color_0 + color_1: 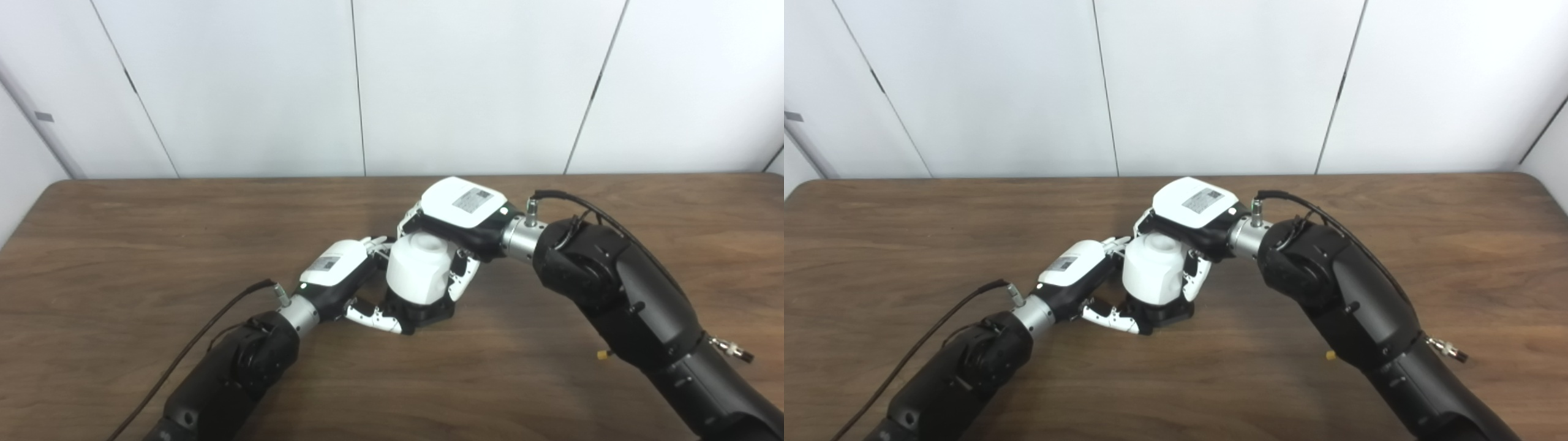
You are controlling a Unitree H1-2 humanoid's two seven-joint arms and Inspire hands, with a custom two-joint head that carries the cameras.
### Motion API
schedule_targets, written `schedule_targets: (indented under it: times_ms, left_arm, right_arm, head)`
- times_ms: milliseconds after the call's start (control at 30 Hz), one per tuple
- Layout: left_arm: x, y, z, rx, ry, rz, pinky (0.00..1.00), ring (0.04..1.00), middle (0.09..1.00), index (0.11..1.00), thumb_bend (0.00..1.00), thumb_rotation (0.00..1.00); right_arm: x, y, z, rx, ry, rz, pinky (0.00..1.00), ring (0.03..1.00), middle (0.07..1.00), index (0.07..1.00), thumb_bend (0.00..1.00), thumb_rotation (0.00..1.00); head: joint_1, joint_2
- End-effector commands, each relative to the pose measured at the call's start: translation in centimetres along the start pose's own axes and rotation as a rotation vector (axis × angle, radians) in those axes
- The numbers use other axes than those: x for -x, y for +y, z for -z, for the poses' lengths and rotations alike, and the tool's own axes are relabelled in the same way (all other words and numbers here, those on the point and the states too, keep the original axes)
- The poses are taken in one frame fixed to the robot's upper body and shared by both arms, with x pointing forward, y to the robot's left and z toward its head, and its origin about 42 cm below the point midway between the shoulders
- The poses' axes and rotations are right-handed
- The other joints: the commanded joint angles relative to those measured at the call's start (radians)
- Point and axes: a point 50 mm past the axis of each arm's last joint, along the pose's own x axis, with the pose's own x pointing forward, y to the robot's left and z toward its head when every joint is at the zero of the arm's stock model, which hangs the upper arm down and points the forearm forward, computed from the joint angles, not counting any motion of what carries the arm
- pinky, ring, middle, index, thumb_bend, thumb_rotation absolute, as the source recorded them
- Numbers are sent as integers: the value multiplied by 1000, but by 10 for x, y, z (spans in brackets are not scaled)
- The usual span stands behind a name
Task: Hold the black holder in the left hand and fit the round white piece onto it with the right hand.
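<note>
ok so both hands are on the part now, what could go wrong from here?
1. The right hand grips the round white piece from above, hiding its far side. Whether it sits square on the black holder can't be seen, so pressing could jam it tilted.
2. The left hand wraps the holder low, its fingers near the piece's bottom edge; they could get pinched.
3. The holder appears to rest on the table; an off-centre push might slide it.
</note>
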Motion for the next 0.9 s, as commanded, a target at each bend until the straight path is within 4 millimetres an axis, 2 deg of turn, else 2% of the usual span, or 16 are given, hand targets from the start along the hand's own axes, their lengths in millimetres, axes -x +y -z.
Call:
schedule_targets:
  times_ms: [0, 267, 500, 867]
  left_arm:
    - [11, -32, 4, -27, 37, 158, 961, 956, 889, 483, 524, 57]
    - [10, -32, 4, -28, 40, 159, 955, 955, 890, 483, 524, 57]
    - [10, -32, 4, -28, 41, 159, 968, 956, 889, 483, 524, 57]
    - [9, -29, 3, -30, 40, 161, 972, 957, 893, 483, 524, 57]
  right_arm:
    - [-4, -35, -4, 24, -18, 107, 716, 758, 697, 481, 525, 145]
    - [-4, -36, -4, 25, -22, 129, 701, 746, 693, 480, 526, 143]
    - [-5, -35, -5, 28, -30, 120, 734, 753, 695, 480, 526, 145]
    - [-5, -35, -3, 144, -97, 103, 753, 755, 687, 480, 524, 147]
  head:
    - [0, 0]
    - [2, 2]
    - [2, 2]
    - [3, 6]
